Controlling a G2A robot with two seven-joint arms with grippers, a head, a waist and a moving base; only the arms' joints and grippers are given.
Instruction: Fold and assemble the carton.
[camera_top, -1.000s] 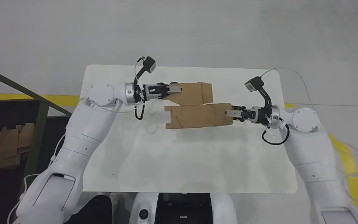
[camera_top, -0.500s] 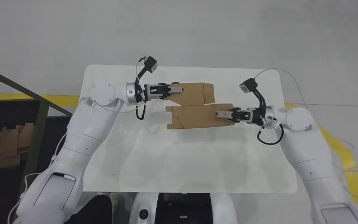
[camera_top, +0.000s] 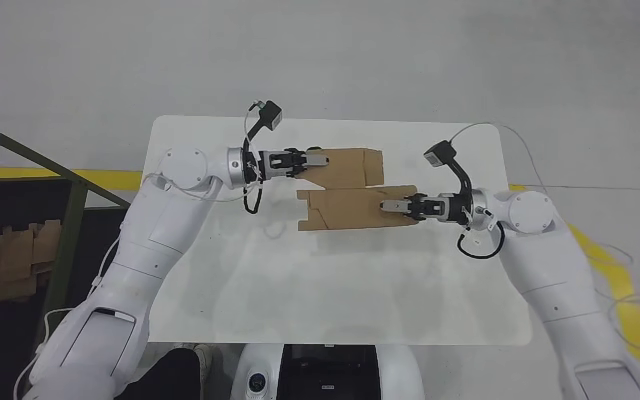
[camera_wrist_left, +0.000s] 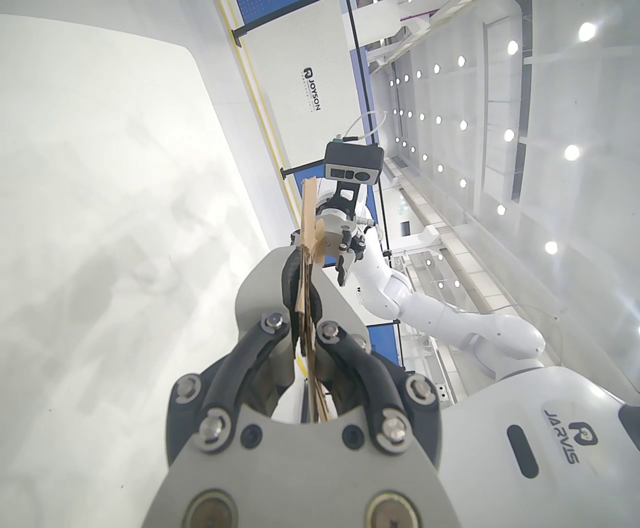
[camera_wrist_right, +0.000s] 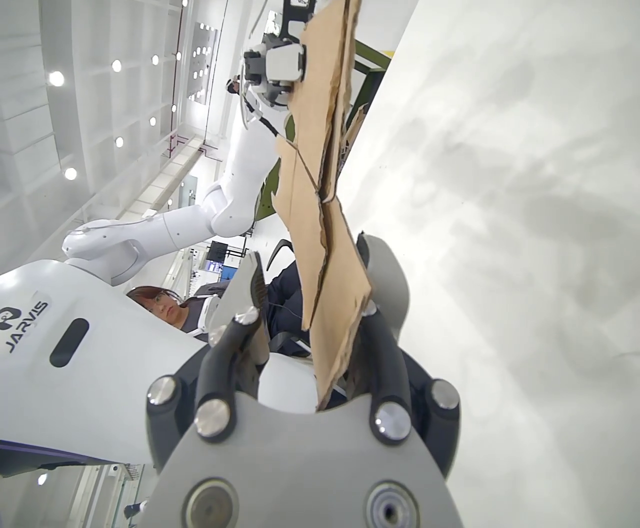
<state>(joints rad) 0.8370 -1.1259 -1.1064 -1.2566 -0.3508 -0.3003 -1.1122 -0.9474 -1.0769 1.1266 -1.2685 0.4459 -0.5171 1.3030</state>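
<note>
Cardboard carton (camera_top: 345, 205), a flattened sheet, is held between the two tools above the white bench (camera_top: 250, 290). Since a second ago the right tool (camera_top: 384, 206) has slid inward along the sheet, from its outer end to a spot well over the panel and nearer the left tool (camera_top: 320, 158), which has kept its place.

The left tool is clenched on the carton, with the sheet's edge pinched between its pads (camera_wrist_left: 287, 272). The right tool is released. Its fingers (camera_wrist_right: 382, 272) stand apart on either side of the cardboard, one touching it and the other clear of it.

The carton's long axis runs from one tool to the other, across the bench, with its broad face turned up. Its two panels are offset: one reaches toward the left tool, the other toward the right tool.
</note>
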